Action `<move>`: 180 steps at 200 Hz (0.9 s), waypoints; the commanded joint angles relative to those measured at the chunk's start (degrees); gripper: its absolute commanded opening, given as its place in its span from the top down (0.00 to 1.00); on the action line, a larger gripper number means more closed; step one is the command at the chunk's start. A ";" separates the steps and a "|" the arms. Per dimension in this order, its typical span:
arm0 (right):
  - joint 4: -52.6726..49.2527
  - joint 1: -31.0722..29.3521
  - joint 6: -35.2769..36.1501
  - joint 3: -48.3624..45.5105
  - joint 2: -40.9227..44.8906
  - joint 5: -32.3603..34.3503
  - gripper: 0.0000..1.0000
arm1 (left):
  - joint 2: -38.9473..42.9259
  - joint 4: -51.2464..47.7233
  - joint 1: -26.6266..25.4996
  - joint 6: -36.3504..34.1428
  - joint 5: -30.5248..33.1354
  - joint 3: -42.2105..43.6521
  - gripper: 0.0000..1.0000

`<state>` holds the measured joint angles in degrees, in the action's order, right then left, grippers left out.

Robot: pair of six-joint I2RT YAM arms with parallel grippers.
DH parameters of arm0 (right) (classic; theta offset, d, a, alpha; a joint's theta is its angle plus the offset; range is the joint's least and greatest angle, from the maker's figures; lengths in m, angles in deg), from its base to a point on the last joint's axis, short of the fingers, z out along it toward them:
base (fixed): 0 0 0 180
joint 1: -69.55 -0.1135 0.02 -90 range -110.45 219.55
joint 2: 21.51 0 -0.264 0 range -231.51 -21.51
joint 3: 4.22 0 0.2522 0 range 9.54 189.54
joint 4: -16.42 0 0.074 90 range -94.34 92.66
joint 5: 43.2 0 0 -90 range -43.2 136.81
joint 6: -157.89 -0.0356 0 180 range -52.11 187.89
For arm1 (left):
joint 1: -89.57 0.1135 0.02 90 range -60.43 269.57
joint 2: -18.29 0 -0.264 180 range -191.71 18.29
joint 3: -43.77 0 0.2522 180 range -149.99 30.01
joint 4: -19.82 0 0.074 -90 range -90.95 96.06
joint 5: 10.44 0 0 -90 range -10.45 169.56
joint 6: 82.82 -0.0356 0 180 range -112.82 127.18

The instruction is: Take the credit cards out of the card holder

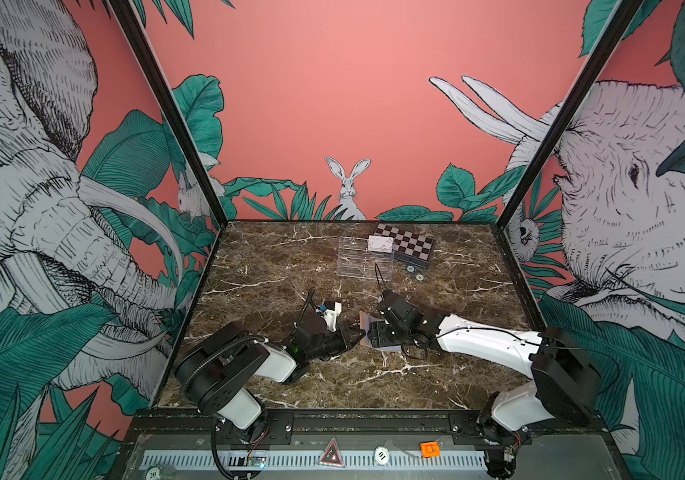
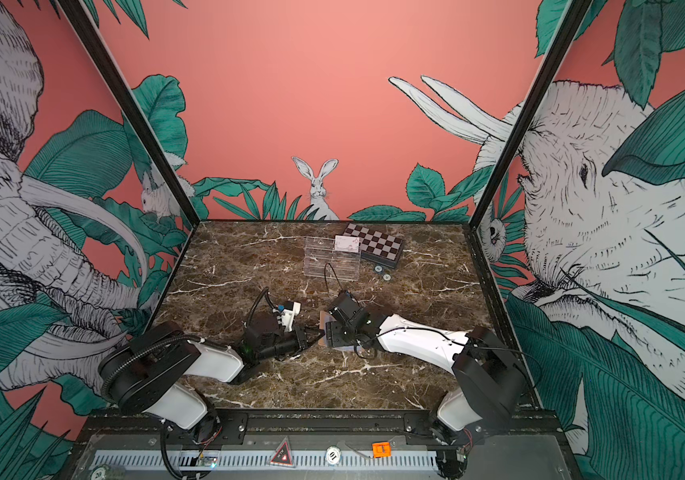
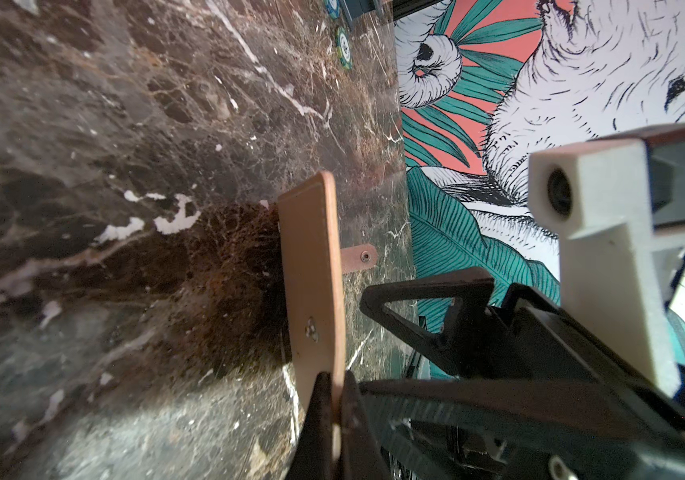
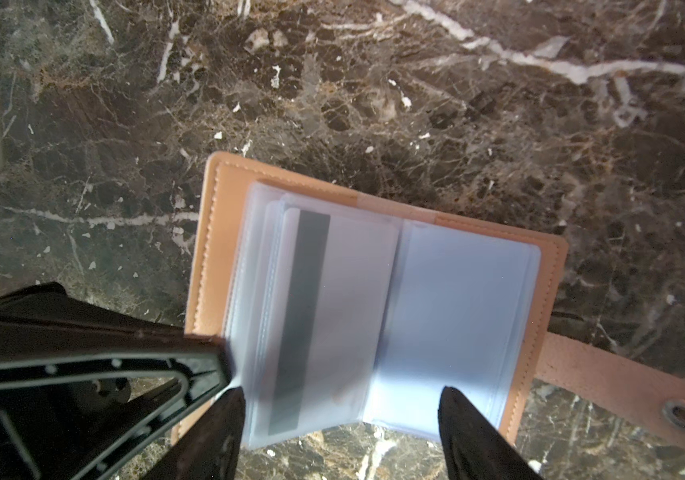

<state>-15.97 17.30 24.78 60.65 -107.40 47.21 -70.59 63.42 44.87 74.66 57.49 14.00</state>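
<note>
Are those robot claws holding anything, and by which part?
The left gripper pinches the card holder by the edge of its tan cover, between its fingers. The right gripper, open above the sleeves, holds nothing.

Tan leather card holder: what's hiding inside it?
Inside the tan leather card holder are pale bluish plastic sleeves. One holds a white card with a dark stripe. Sleeves stacked beneath are covered, so more cards cannot be told.

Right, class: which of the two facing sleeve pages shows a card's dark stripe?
In the card holder, the sleeve page farther from the snap strap holds the striped credit card; the page beside the strap shows none.
</note>
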 commanded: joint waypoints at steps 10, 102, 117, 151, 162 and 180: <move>0.69 -0.62 -0.31 0.76 -1.44 -0.40 0.26 | 0.56 3.09 -0.38 -0.44 -0.18 -0.34 1.00; -0.87 -1.83 -0.34 1.88 -1.88 0.38 0.23 | -0.42 3.76 -0.50 -0.25 -0.08 -0.25 1.00; -1.20 -2.12 -0.51 1.89 -1.86 0.56 0.22 | -0.44 3.80 -0.47 -0.18 -0.08 -0.33 1.00; -3.14 -2.82 -0.57 2.90 -2.64 1.56 0.22 | -0.42 3.64 -0.56 -0.29 -0.24 -0.60 1.00; -4.20 -2.98 -0.62 3.35 -3.17 2.35 0.22 | -0.41 3.74 -0.56 -0.27 -0.26 -0.60 1.00; -5.44 -2.96 -0.75 3.62 -3.85 3.57 0.24 | -0.17 3.63 -0.70 -0.36 -0.34 -0.53 1.00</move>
<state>-19.08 14.94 24.54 63.10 -109.83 48.24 -71.29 63.35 44.69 74.68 57.86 14.00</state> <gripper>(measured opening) 0.765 0.051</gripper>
